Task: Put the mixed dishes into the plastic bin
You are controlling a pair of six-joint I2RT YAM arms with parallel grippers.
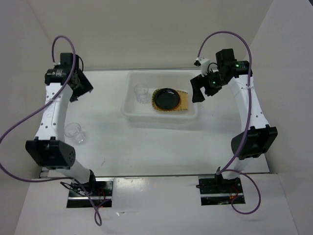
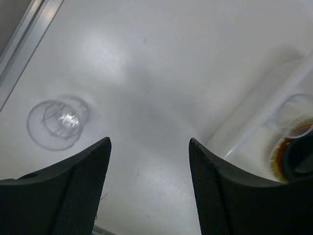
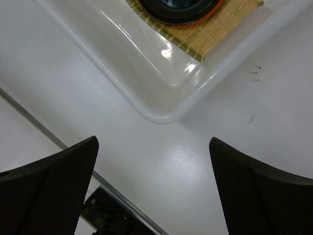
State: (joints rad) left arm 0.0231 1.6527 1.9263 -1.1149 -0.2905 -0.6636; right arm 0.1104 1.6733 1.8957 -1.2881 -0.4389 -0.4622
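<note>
Table (image 1: pixel 146 147) first, since everything's sitting on it, with both arms reaching out over the white top. The bin (image 1: pixel 159 118) is sitting past the middle, toward 12 o'clock in the top view, with its long side running 9 to 3. Inside it the bamboo tray (image 1: pixel 184 102) is lying flat in the 3 o'clock half. Its long axis is also going 9 to 3, rounded end pointing at 9. The black plate (image 1: pixel 166 98) is resting on top of it, and the orange plate (image 3: pixel 208 14) is peeking out underneath as a thin rim. One clear cup (image 1: pixel 141 92) is standing upright in the bin's 9 o'clock end, just beside the tray.

So I'm guessing only the loose cup (image 1: pixel 75 132) isn't in yet. It's standing on the table mouth up, well apart from the bin, at roughly 8 o'clock from it. Being round, it's got no long axis to line up with apart from straight up.

The left claw (image 1: pixel 80 87) is hanging wide apart with nothing between the fingers, and the loose cup is sitting at about 6 o'clock from it, toward the arm bases. In the left wrist view the cup is showing off to the 9 o'clock side of the gap. The right claw (image 1: pixel 199 89) is gaping fully too, holding nothing, by the bin's 3 o'clock end. That's making the left arm way nearer, so it looks like its job to me.
</note>
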